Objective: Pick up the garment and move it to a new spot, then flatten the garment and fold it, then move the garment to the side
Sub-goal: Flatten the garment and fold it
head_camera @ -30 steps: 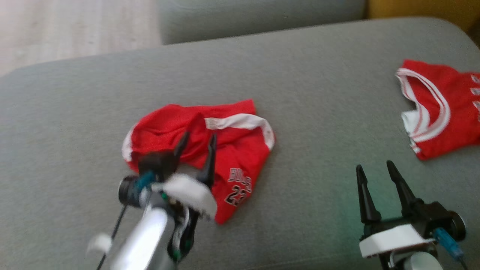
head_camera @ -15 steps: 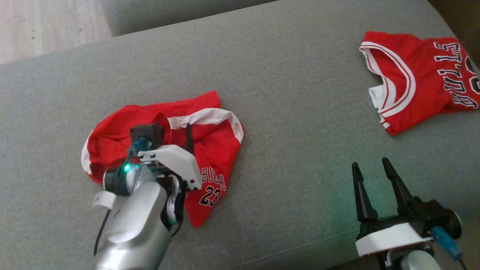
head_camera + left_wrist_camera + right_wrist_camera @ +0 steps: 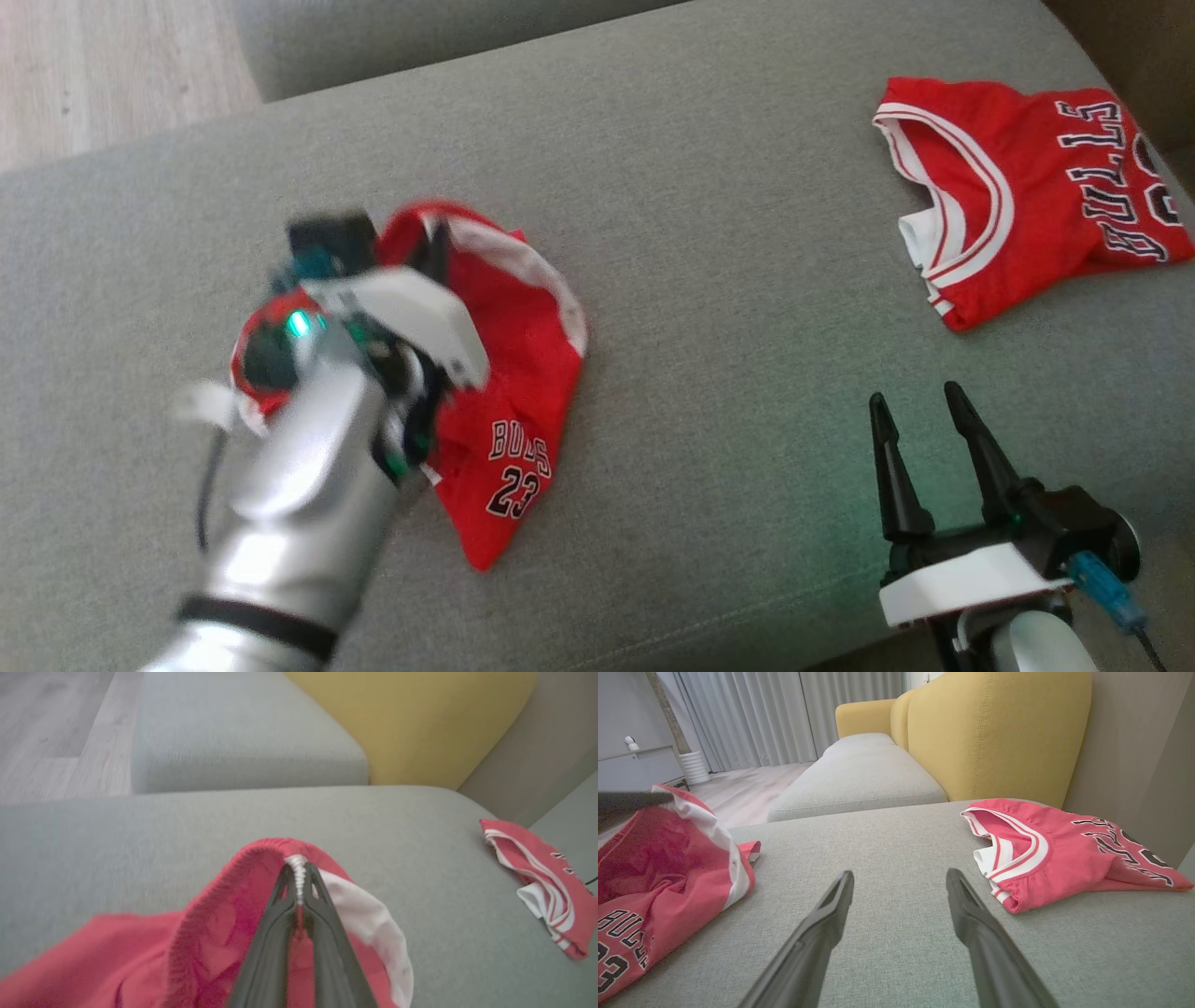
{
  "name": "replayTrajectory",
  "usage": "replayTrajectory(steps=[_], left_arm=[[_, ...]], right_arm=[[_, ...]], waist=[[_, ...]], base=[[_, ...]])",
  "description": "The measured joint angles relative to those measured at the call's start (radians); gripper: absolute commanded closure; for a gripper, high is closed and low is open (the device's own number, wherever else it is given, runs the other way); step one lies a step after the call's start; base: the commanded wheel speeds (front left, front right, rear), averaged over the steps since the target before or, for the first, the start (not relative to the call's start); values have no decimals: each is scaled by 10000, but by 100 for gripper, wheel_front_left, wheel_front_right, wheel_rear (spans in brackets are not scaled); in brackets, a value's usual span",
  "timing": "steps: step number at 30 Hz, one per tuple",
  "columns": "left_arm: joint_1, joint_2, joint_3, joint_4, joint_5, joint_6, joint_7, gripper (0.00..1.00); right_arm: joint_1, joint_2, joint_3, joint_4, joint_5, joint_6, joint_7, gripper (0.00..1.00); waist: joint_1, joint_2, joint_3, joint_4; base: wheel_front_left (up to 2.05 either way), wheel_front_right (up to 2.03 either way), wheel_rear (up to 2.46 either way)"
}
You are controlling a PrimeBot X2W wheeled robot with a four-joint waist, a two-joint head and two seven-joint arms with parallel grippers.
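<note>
Though only just started, judged well short of halfway: first step in hand, with nothing flattened, folded or set aside so far.

Spread under everything, a broad grey woven-fabric sofa seat [image 3: 709,187], with plenty of bare cloth in the middle and toward the near right to serve as a new spot.

Lying at the far right of that seat, a red sleeveless basketball jersey with white-striped neckline and black lettering [image 3: 1018,233], crumpled, untouched, well apart from both arms. Probably not the piece being worked.

On the left of the seat, a pair of red mesh basketball shorts with white trim and a "BULLS 23" print [image 3: 523,392]. Bunched, with one part raised into a peak and the printed leg trailing down onto the seat toward the near side. Partly off the surface, then, but not clear of it.

Clamped on that peak, the left end effector [image 3: 298,870], dark fingers pressed together with the white hem strip [image 3: 369,905] pinched between their tips, plain in the left wrist view. Blurred in the head view, so probably in motion.

Hovering at the near right, the right end effector [image 3: 915,394], fingers spread wide, holding nothing, aimed at the bare stretch between the two garments.

Left to do, by this reading: carrying the shorts across, spreading flat, folding, shifting aside. Likely calling for the right end effector on a second corner.
</note>
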State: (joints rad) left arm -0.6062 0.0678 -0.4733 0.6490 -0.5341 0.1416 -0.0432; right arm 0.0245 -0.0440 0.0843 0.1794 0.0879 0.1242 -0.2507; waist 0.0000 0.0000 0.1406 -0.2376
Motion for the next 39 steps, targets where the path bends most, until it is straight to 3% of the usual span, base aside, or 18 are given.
replayTrajectory(steps=[9, 15, 19, 24, 29, 34, 39], left_arm=[[-2328, 1106, 474, -84, -474, -1139, 972, 100], [-3010, 1333, 640, 272, -851, -2088, 995, 100], [-3605, 1313, 510, 295, -1009, -2500, 727, 100], [-4006, 1187, 155, -31, -1329, -2650, 531, 100], [-3731, 1062, -1091, -1248, -2115, -2660, 696, 100], [-1904, 1312, -2652, -3246, -3018, -2660, 1170, 100], [732, 2061, -3480, -5093, -3522, -2535, 1499, 100]], right_arm=[[3, 0, 188, 188, 0, 0, 0, 0], [80, -2, 431, 278, 0, 0, -2, 0], [84, -2, 422, 288, 0, 0, -2, 0], [86, -4, 316, 270, 0, 0, -2, 0], [82, -4, 132, 257, 4, 0, -2, 0], [83, -4, -42, 257, 6, 0, -2, 0], [92, -4, -305, 259, 2, 0, -2, 0]], waist=[[0, 0, -431, -391], [0, 0, -748, -813], [0, 0, -806, -981], [0, 0, -710, -932], [0, 0, -571, -615], [0, 0, -517, -124], [0, 0, -535, 512]], base=[[0, 0, 0], [0, 0, 0], [0, 0, 0], [0, 0, 0], [0, 0, 0], [0, 0, 0], [0, 0, 0]])
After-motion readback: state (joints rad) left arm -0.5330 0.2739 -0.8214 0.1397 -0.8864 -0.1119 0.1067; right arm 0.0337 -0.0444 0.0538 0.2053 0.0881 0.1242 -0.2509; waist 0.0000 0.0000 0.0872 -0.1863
